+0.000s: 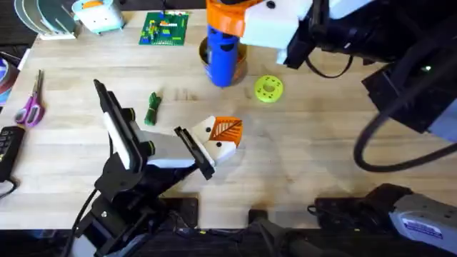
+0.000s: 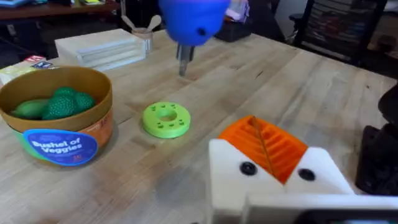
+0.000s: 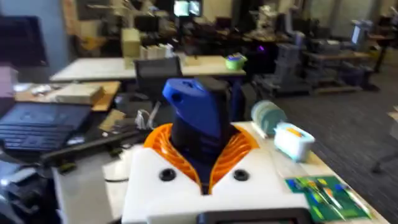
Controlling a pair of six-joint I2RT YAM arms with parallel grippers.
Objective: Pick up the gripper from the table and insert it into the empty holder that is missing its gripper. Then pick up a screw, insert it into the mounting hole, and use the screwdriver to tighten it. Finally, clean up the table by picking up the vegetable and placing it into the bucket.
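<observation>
- Two risks stand out. The right gripper [image 3: 202, 177], white with orange ribbed pads, is clamped round the chunky blue cylindrical powered screwdriver [image 1: 223, 50] and carries it up at the top centre of the overhead frame, above the round tan cardboard tub [image 2: 56, 118]. Lowered carelessly, the tool could clip the tub's rim and tip it, or knock the lime-green round plastic disc [image 1: 268, 88] just to its right.
- One more worry: in the left wrist view the screwdriver's metal bit [image 2: 183, 59] hangs bare above the light wooden plank tabletop [image 1: 314, 157]. I can't make out a screw on it or in any mounting hole, so driving now would likely spin on nothing.
- Left gripper [image 1: 223, 139] sits low at the centre of the overhead frame, an orange ribbed wedge fingertip [image 1: 227, 128] mounted against its cream-white triangular plastic mount [image 1: 218, 148]; I can't tell whether its jaws are spread or together.
- Lying loose on the wood left of centre, the small dark-green leafy toy vegetable [image 1: 151, 109] is well apart from the tub and not yet cleared.
- Inside the tub, labelled "Bushel of Veggies", there are already green toy pieces [image 2: 53, 104], one of them bumpy.
</observation>
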